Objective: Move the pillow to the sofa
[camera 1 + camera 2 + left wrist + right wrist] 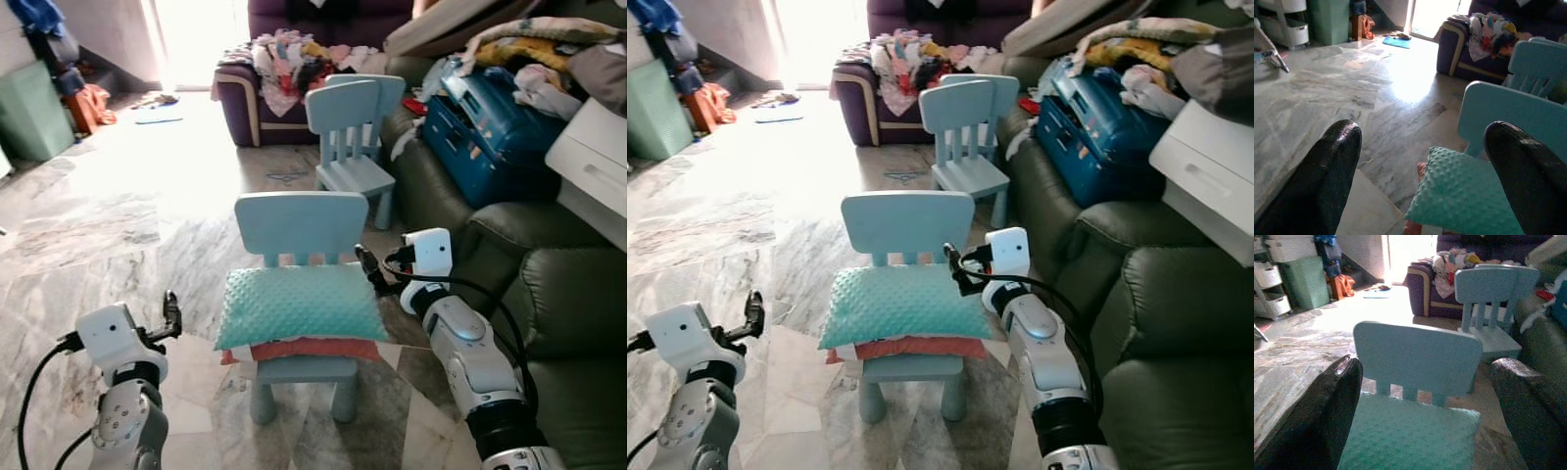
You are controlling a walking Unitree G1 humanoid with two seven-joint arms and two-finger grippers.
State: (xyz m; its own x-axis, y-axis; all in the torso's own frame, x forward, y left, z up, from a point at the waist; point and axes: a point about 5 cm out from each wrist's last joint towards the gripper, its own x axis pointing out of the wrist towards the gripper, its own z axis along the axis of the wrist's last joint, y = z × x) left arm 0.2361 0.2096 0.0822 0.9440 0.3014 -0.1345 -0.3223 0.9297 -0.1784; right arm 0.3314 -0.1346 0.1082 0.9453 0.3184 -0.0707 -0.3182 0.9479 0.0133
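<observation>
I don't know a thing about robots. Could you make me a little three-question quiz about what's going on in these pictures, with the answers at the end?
1. True or false: the teal pillow already lies on the green sofa.
2. Which is nearer the pillow: A) the left gripper or B) the right gripper?
3. What lies directly under the teal pillow?

Key
1. False. It rests on the seat of the near blue chair, beside the sofa.
2. B. The right gripper hovers open at the pillow's right back corner; the left gripper is open too, off to the pillow's left over the floor.
3. A pink cushion, its edge peeking out below.
</observation>
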